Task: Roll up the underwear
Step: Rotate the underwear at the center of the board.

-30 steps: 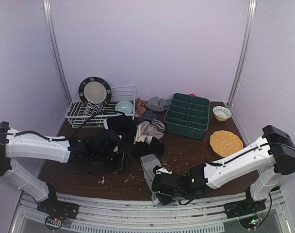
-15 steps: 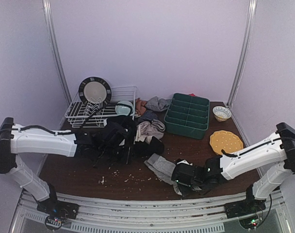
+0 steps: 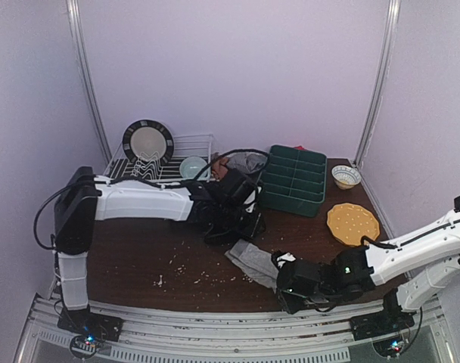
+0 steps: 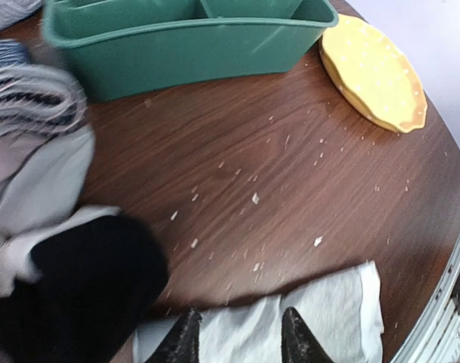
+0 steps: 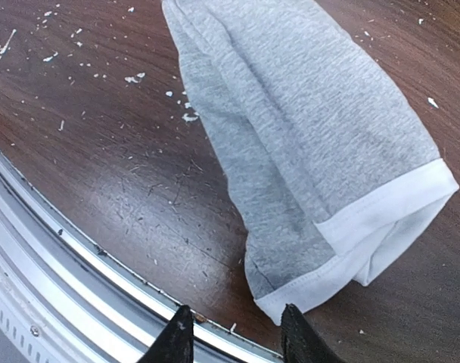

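A light grey underwear point(image 3: 253, 259) with a white waistband point(image 5: 381, 219) lies loosely folded on the brown table, near the front edge. My right gripper point(image 5: 237, 336) hovers open just in front of its waistband end, holding nothing; in the top view the right gripper point(image 3: 285, 276) is at the garment's right end. My left gripper point(image 4: 241, 342) is open over the far edge of the same grey cloth point(image 4: 321, 310), with nothing between its fingers. A black underwear point(image 4: 79, 287) and a striped one point(image 4: 33, 98) lie to its left. The left gripper point(image 3: 243, 223) covers most of that pile.
A green divided tray point(image 3: 293, 180) stands behind the pile, with a yellow plate point(image 3: 352, 222) and a small bowl point(image 3: 346, 176) to its right. A white dish rack point(image 3: 158, 170) with a plate and a teal bowl is at the back left. The metal rail point(image 5: 63, 280) runs along the table's edge. Crumbs are scattered on the wood.
The left arm has swung right from the table's left side to over the pile. The right gripper moved right, and the grey underwear shifted right with it and now lies free.
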Motion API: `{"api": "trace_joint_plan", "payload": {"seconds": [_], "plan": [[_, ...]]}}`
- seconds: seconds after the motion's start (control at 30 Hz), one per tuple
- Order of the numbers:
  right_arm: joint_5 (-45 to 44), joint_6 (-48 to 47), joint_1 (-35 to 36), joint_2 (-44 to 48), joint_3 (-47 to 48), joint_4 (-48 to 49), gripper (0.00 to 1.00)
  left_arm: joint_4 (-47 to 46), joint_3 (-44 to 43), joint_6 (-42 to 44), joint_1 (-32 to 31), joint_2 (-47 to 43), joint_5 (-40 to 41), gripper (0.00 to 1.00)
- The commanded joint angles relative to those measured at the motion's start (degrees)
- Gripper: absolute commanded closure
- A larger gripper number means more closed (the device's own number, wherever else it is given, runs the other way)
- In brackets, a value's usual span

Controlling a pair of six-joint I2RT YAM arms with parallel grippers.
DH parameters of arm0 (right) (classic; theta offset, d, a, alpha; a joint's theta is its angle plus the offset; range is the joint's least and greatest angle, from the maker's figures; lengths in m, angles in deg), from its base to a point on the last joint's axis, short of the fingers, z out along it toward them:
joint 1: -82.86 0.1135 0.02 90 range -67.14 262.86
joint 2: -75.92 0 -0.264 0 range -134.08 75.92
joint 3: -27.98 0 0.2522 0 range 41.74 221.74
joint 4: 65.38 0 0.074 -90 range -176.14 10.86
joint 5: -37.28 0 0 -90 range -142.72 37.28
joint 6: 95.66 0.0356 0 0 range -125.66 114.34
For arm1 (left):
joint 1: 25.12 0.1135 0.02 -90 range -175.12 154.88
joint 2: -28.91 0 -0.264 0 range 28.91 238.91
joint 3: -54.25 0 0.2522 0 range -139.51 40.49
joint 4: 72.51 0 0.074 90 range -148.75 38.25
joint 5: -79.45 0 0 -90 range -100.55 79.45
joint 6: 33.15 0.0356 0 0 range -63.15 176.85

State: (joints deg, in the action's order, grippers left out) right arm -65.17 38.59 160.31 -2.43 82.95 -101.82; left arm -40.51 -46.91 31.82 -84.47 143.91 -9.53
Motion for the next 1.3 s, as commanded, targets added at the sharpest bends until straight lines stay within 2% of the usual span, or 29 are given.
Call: {"api": "trace_joint_plan", "payload": {"seconds": [0.0,0.17,0.37,0.53,0.8,1.0,1.1,1.27], "plan": [[-1.04,3.11,0.30,-4.30,-0.43,4.80,0.64,3.14,-9.52,3.63,0.07,8.53,-3.93,0.69],[-1.36,4.66,0.22,-8.47,-1.80,6.69,0.66,4.51,-13.57,2.93,0.73,14.61,-5.46,0.75],[-2.58,7.25,-3.02,-9.09,-5.80,4.14,0.67,4.31,-9.23,1.15,0.73,14.87,-7.94,0.84],[-2.11,6.12,-7.12,-6.53,-9.23,4.75,0.66,-0.23,1.27,-2.17,0.64,9.95,-7.06,0.88],[-0.94,-0.90,-15.26,-5.12,-8.66,3.93,0.64,-6.08,17.76,-8.61,-1.03,-1.23,-2.38,0.92],[0.63,-6.98,-21.12,-6.75,-3.60,2.44,0.63,-5.34,23.30,-15.14,-5.32,-6.53,5.26,0.92],[1.13,-8.91,-21.95,-6.48,0.19,-0.86,0.62,-5.00,23.38,-15.92,-7.10,-7.64,7.04,0.92],[2.13,-9.66,-20.11,3.47,1.55,-6.73,0.52,-1.51,22.17,-15.15,-8.99,-11.00,10.21,0.89]]}}
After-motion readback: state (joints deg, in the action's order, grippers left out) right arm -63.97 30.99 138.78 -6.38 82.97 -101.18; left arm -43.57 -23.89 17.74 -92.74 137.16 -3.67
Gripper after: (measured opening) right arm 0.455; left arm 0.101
